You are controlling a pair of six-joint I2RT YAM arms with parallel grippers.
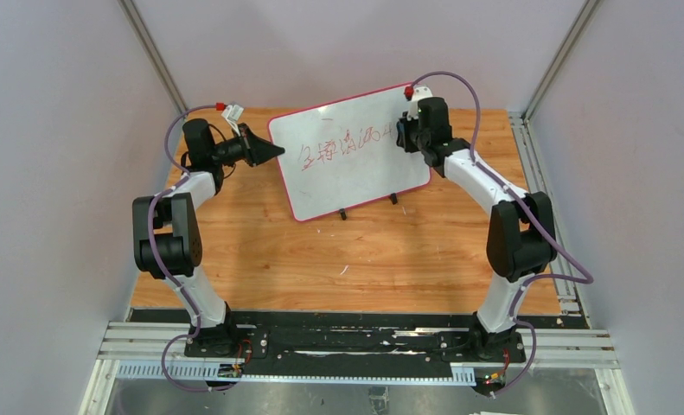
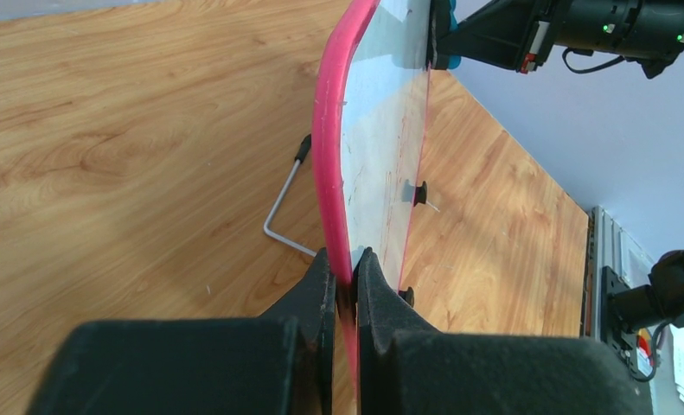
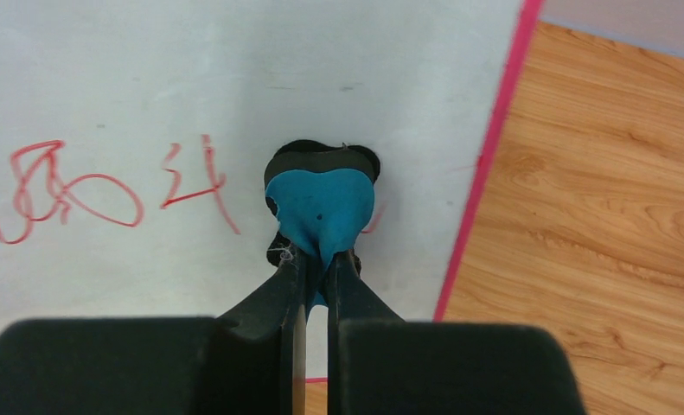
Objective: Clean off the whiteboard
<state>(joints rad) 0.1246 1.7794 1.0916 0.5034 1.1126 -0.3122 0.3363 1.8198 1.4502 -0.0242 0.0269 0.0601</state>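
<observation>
The whiteboard stands tilted at the back of the table, white with a red-pink frame, two black feet and red handwriting across its middle. My left gripper is shut on the board's left edge; in the left wrist view the pink frame runs between my fingers. My right gripper is shut on the blue-and-black eraser, pressed against the board's right part, just right of the last red characters. The board fills most of that view.
The wooden table lies in front of the board. A bent metal support wire stands behind the board. Aluminium rails run along the table's right side and grey walls enclose the cell.
</observation>
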